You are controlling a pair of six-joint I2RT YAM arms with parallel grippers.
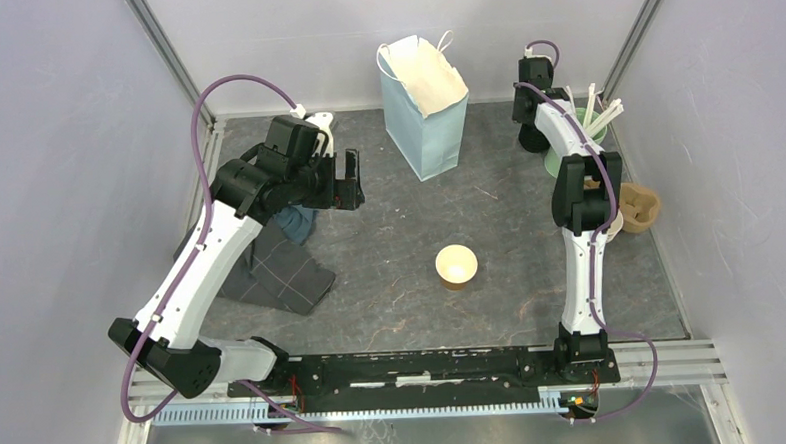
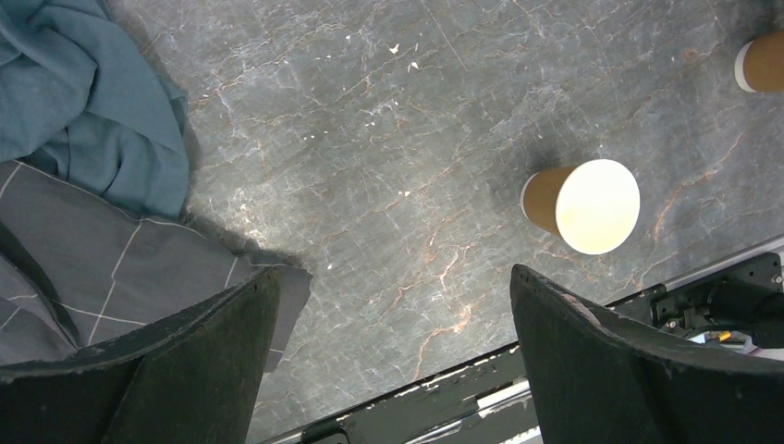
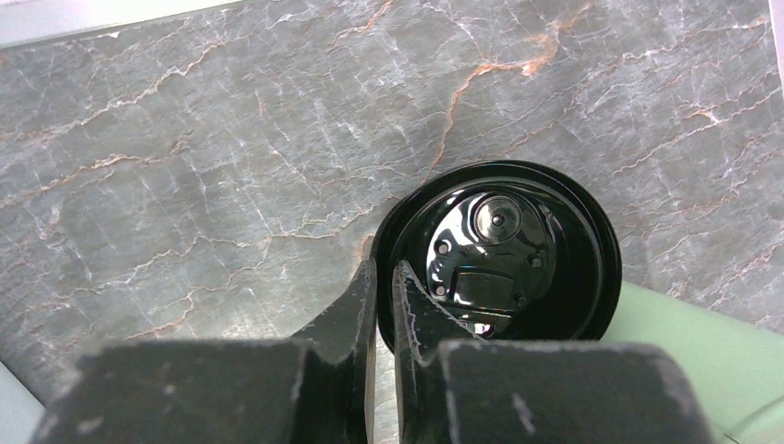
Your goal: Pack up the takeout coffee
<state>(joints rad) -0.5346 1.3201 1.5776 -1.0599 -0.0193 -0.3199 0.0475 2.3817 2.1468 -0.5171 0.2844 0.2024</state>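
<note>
Right fingers (image 3: 362,310), drawn narrow, pinch the near-left rim of the black plastic lid (image 3: 504,254), one finger outside the rim and one over it. The lid's round face is turned up toward the wrist camera, so its axis runs vertically. Its rectangular sip opening lies on the side nearest the fingers, and a small round dimple lies on the far side. Whatever sits under the lid is hidden. The lid lies at the rear right of the tabletop (image 1: 391,272), just beside the mint-green holder (image 1: 590,123), which carries white sticks.

Left fingers (image 2: 213,351) stand wide apart and hold nothing. They hang above bare tabletop beside a teal cloth (image 2: 83,111) and a grey checked cloth (image 2: 111,268).

An open kraft paper cup (image 1: 456,266) stands upright at mid-table, its mouth up and its inside cream. The left wrist view cuts off a second brown cup (image 2: 763,60) at its upper right edge. A light blue paper bag (image 1: 419,106) stands upright at rear centre with its mouth open. A brown pulp carrier (image 1: 641,206) sits at the right edge, behind the right arm.

The surface is dark grey stone-patterned sheet with pale and rust-coloured veins. Plain pale walls with metal corner rails enclose it.
</note>
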